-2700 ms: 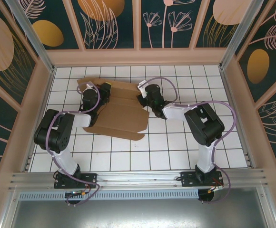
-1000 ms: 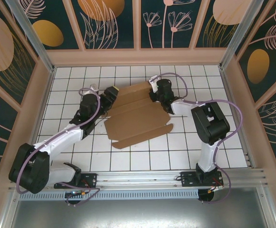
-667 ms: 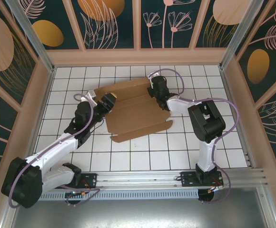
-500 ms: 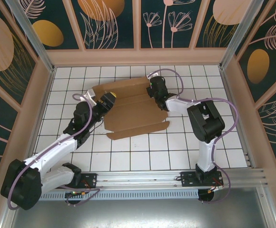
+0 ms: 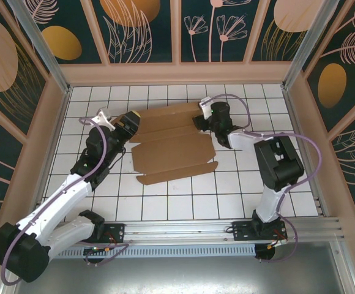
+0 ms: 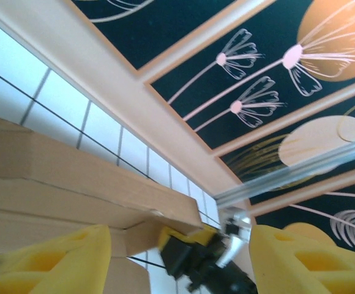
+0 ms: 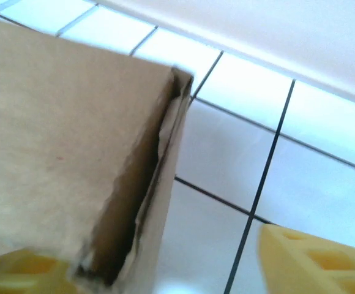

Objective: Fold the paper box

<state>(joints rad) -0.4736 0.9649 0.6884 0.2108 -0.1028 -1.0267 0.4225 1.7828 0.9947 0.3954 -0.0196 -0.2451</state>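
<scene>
The paper box [image 5: 171, 144] lies as a mostly flat brown cardboard sheet with creased panels and flaps on the white tiled table [image 5: 165, 202]. My left gripper [image 5: 130, 123] is at the sheet's left edge. In the left wrist view its yellow fingers [image 6: 61, 263] stand wide apart, and the gripper [image 6: 177, 266] is open with the paper box [image 6: 73, 184] in front of it. My right gripper [image 5: 203, 121] is at the sheet's far right corner. It [image 7: 171, 269] is open, with the raised edge of the paper box [image 7: 73, 135] close to its left finger [image 7: 24, 269].
Peach-framed walls with dark floral panels enclose the table on three sides, the back wall [image 5: 177, 73] just beyond the sheet. A metal rail [image 5: 177, 229] with both arm bases runs along the near edge. Bare tiles lie in front of the sheet.
My right gripper has opened, let go of the sheet's far right edge and drawn a little to the right. The left gripper has shifted left and toward the near edge. The sheet has turned slightly.
</scene>
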